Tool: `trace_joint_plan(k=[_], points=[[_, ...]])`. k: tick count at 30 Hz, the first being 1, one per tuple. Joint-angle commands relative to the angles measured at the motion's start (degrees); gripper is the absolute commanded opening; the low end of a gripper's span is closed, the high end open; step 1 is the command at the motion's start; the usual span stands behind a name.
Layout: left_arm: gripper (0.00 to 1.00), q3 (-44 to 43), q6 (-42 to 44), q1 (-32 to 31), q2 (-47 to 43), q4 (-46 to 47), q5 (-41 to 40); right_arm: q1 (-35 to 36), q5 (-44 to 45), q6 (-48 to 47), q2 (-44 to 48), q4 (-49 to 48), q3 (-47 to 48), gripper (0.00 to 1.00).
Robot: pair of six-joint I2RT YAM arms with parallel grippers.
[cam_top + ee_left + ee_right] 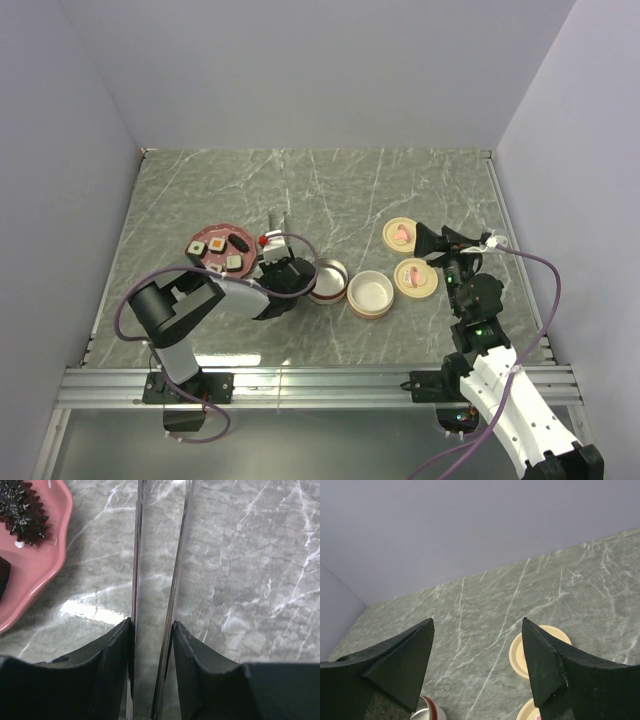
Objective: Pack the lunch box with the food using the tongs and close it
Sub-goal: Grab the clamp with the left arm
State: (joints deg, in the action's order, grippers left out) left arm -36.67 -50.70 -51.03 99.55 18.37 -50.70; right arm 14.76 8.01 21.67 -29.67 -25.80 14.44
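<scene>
Tongs (136,555) are pinched by the left gripper (151,626), whose fingers are pressed against the two thin metal arms from outside. The arms stand slightly apart, and nothing is seen between them in the wrist view. Their long axis runs straight away from the gripper toward the far wall. The sushi pieces (217,245) are gathered on the pink plate (45,565), just left of the tongs. No piece sits beside the tongs' far end. A leftward swing of the tips is judged necessary. The right gripper (477,625) is spread wide and empty, well apart from the plate.
</scene>
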Motion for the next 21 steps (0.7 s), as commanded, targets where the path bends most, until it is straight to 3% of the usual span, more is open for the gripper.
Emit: trace_joint_plan(k=[1,10,15,21], points=[[0.45,1.4,-1.6,0.4,6.4,-14.2,8.3,0.3,-0.3,0.4,0.6,-1.0,0.3,0.77],[0.46,-0.1,-2.1,0.4,8.6,-16.5,8.3,0.3,-0.4,0.2,-0.4,-1.3,0.6,0.78],[0.23,1.2,-1.2,0.4,7.4,-14.3,8.2,0.2,-0.3,0.2,-0.5,-1.5,0.5,0.78],[0.23,2.5,0.8,0.4,0.0,-14.6,6.7,0.3,-0.1,0.1,-1.4,-1.9,0.6,0.78]])
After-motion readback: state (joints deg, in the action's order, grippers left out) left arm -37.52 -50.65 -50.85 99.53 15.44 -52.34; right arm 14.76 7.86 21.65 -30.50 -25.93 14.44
